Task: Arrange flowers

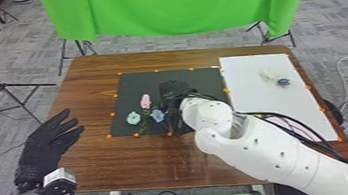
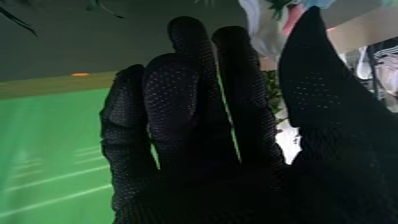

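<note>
While the right hand [image 1: 176,87] is at the black mat [image 1: 134,82], fingers extended, the pink flower [image 1: 145,101], pale flower [image 1: 134,118] and blue flower [image 1: 158,115] lie there nearby. The left hand [image 1: 42,148] is spread by the table's [image 1: 89,72] left edge.

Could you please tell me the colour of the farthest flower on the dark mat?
That flower is pink, and it shows best in the head view.
</note>
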`<state>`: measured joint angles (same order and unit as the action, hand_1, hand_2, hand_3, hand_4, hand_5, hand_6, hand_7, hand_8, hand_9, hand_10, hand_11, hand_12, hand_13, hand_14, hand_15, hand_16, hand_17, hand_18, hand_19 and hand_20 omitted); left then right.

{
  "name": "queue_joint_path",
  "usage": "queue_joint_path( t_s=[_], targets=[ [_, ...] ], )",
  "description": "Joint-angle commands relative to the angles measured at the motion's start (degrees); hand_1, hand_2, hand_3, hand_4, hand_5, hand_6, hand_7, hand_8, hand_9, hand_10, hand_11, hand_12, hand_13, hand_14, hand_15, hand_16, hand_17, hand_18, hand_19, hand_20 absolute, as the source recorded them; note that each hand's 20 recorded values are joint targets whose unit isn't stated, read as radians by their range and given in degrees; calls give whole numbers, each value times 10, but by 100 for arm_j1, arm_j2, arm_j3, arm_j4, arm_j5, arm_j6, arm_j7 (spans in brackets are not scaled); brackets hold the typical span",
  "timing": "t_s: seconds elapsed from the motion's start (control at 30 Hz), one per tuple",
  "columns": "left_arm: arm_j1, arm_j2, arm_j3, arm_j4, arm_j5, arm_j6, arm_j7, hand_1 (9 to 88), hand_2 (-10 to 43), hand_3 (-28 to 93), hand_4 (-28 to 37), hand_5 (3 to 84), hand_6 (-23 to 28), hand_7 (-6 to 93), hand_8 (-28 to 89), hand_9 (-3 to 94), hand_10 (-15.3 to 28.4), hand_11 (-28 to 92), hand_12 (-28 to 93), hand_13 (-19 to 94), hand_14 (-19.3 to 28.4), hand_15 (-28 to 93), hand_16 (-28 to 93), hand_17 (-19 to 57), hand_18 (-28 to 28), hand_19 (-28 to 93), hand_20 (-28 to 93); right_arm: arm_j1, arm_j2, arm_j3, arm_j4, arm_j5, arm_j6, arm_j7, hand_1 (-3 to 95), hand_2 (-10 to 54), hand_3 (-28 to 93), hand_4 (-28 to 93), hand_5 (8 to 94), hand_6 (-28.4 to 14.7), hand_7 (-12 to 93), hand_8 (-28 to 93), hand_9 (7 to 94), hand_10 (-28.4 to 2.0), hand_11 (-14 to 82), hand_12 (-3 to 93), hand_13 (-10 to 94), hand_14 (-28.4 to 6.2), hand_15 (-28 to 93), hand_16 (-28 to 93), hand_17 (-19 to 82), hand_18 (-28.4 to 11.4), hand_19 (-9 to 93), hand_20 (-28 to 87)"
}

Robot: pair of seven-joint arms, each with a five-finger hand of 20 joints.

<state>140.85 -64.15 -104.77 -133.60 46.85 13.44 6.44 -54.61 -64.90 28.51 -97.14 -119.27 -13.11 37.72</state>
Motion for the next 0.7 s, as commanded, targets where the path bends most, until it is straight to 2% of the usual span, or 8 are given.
queue_joint_path(
  t_s=[0.03, 0.17, 0.33, 0.43, 0.57, 0.6, 0.63, 0.7],
  targets=[
    [46, -31, 55, -20, 35, 25, -19, 245, 51, 833, -195, 377, 105, 148, -103, 343, 196, 255, 85, 257, 266, 484, -100, -92, 239, 594, -67, 227, -11, -249, 72, 142, 638, 175, 402, -95, 888, -282, 653, -23, 302, -89, 658, -135, 359, 160, 610, -104, 865, 110, 235, -222, 888, 304],
    [64, -31, 64, -18, 31, 26, -16, 245, 51, 833, -194, 376, 105, 148, -103, 343, 196, 255, 85, 257, 266, 484, -100, -92, 239, 594, -67, 329, 31, -411, 88, 138, 899, 202, 474, -95, 830, -283, 663, -22, 450, -76, 721, -104, 255, 275, 632, -89, 851, 152, 252, -220, 899, 291],
    [100, -48, 54, -29, 22, 61, -13, 245, 51, 832, -194, 377, 105, 148, -103, 342, 195, 255, 85, 257, 266, 484, -100, -92, 239, 595, -68, 352, 78, -413, 33, 210, 974, 197, 496, -95, 816, -283, 686, -4, 522, -68, 769, -100, 245, 326, 653, -80, 844, 171, 263, -218, 905, 284],
    [199, -49, 82, -44, -4, 106, 97, 245, 50, 833, -195, 377, 105, 148, -103, 342, 196, 255, 85, 258, 267, 484, -100, -92, 239, 595, -68, 346, 189, -310, -129, 433, 1071, 160, 468, -95, 825, -283, 685, -11, 480, -76, 764, -101, 244, 321, 652, -88, 847, 153, 259, -219, 905, 283],
    [255, 5, 110, -45, -31, 158, 199, 245, 50, 833, -195, 377, 105, 148, -102, 343, 196, 254, 85, 258, 267, 485, -101, -92, 239, 595, -69, 331, 484, 24, -360, 546, 1022, -5, 428, -95, 841, -283, 670, -20, 400, -80, 716, -119, 305, 216, 642, -96, 844, 130, 252, -221, 901, 279],
    [236, 15, 116, -38, -28, 153, 212, 245, 50, 833, -195, 377, 105, 148, -103, 342, 196, 255, 85, 258, 267, 484, -101, -93, 239, 595, -69, 29, 510, 529, -471, 442, 716, -156, 411, -95, 859, -283, 669, -20, 364, -76, 703, -123, 318, 192, 638, -97, 842, 128, 249, -223, 900, 278],
    [257, 26, 113, -35, -45, 168, 248, 245, 50, 833, -195, 377, 105, 148, -103, 342, 196, 255, 85, 258, 267, 484, -101, -92, 239, 595, -69, 191, 728, 406, -524, 691, 849, -91, 395, -95, 873, -283, 665, -19, 341, -77, 691, -129, 322, 178, 634, -99, 840, 126, 246, -224, 899, 278],
    [297, 49, 109, -56, -53, 222, 279, 245, 50, 833, -195, 377, 105, 148, -103, 343, 196, 255, 85, 258, 267, 484, -101, -92, 239, 595, -69, -74, 818, 966, -564, 697, 518, -290, 356, -80, 899, -280, 657, -16, 292, -121, 668, -138, 314, 156, 622, -103, 835, 121, 238, -224, 894, 281]
  ],
)
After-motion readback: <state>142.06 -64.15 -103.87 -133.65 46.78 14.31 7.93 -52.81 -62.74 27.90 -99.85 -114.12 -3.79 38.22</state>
